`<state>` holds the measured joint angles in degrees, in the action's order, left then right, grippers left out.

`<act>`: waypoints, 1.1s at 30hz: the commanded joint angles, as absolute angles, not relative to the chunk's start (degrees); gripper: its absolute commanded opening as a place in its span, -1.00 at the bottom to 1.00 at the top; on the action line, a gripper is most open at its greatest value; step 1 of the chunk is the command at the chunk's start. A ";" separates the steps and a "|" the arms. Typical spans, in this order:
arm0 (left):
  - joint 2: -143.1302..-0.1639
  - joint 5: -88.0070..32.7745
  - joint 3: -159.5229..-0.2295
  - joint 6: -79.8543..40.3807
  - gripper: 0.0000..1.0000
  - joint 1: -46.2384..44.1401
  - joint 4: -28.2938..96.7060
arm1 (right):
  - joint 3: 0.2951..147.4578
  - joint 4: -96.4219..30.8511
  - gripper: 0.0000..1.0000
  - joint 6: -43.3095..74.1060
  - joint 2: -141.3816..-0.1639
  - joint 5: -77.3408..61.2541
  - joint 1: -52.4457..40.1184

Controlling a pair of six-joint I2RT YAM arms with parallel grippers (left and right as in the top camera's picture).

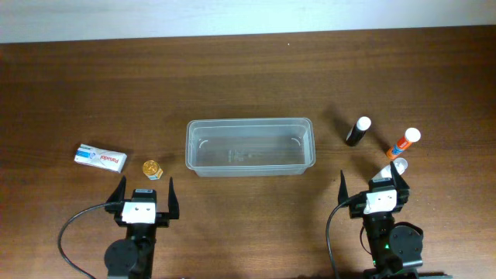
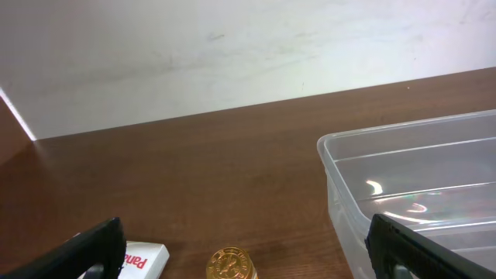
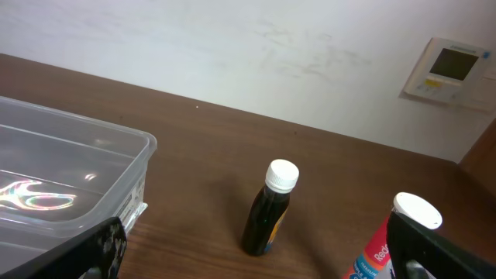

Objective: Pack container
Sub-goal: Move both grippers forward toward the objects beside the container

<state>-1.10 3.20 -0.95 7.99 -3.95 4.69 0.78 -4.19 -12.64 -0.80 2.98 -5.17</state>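
nearest to us, the left gripper (image 1: 145,190) stands with its fingers (image 2: 87,249) spread wide, pinching nothing. the right gripper (image 1: 373,186) is likewise splayed and holds nothing. just ahead of the left gripper we see a gold foil-wrapped round piece (image 1: 152,168), with a white and blue packet (image 1: 101,157) to its left, apart from it. the container (image 1: 248,122) lies at the middle of the brown wooden table (image 1: 248,77), between the two arms and a little beyond them, long side across, nothing inside. to its right stand a dark bottle with a white cap (image 1: 358,131) and an orange tube (image 1: 404,142), tilted. a third white-capped item (image 1: 397,166) sits against the right gripper's outer finger; we cannot tell what it is.
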 commanded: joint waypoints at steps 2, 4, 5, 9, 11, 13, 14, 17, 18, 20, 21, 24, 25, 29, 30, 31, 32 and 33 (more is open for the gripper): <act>-0.69 2.35 -0.54 9.10 0.99 -3.55 4.54 | 0.32 -4.29 0.97 -12.86 -0.36 3.27 -4.84; -0.69 2.35 -0.54 9.10 0.99 -3.55 4.54 | 0.32 -4.32 0.97 -12.82 -0.36 3.20 -4.84; -0.69 2.35 -0.54 9.10 0.99 -3.55 4.51 | 0.32 -4.34 0.97 -12.43 -0.36 3.05 -4.84; -0.69 2.33 -0.54 9.08 0.99 -3.60 4.54 | 0.32 -4.29 0.97 -6.98 -0.36 3.11 -4.84; -0.69 2.35 -0.54 8.03 0.99 -3.60 4.51 | 0.32 -4.32 0.97 -2.28 -0.36 3.42 -4.84; -0.69 2.37 -0.54 5.10 0.99 -3.60 4.54 | 0.34 -4.32 0.97 0.71 -0.36 3.62 -4.84; -0.69 2.35 -0.54 4.32 0.99 -3.60 4.56 | 0.34 -4.32 0.97 1.30 -0.36 3.51 -4.84; -0.84 2.35 -2.22 2.74 0.99 -3.60 6.68 | 2.85 -6.11 0.97 1.58 -1.45 3.55 -4.84; -1.15 2.35 -3.09 2.74 0.99 -3.60 7.55 | 3.90 -6.57 0.97 1.58 -2.15 3.60 -4.84; -2.52 2.37 -5.87 2.13 0.99 -3.60 9.85 | 7.44 -8.19 0.97 1.61 -4.84 3.70 -4.84; -3.44 2.39 -7.18 2.13 0.99 -3.60 10.50 | 8.91 -8.80 0.97 1.61 -6.07 3.70 -4.84; -8.38 2.39 -12.45 2.13 0.99 -3.60 12.03 | 16.08 -11.86 0.97 1.61 -12.84 3.70 -4.84; -10.59 2.42 -14.50 2.13 0.99 -3.60 12.64 | 19.18 -13.41 0.97 1.61 -16.12 3.70 -4.84; -20.36 2.42 -23.33 2.13 0.99 -3.60 16.97 | 30.94 -21.17 0.97 2.31 -28.58 3.64 -4.82; -23.51 2.39 -26.26 2.13 0.99 -3.60 19.05 | 34.57 -24.23 0.97 2.92 -32.12 3.49 -4.84; -26.04 2.37 -28.73 2.13 0.99 -3.60 20.88 | 37.95 -27.16 0.97 3.79 -35.33 3.25 -4.82; -28.82 2.35 -31.40 2.13 0.99 -3.60 23.14 | 41.76 -30.76 0.97 4.32 -38.70 2.63 -4.82; -31.33 2.33 -33.98 2.13 0.99 -3.60 25.47 | 45.47 -34.61 0.97 4.84 -41.76 1.76 -4.78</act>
<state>-25.39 2.98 -27.73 2.72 -3.95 22.28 36.80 -29.67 2.42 -34.54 3.03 -5.17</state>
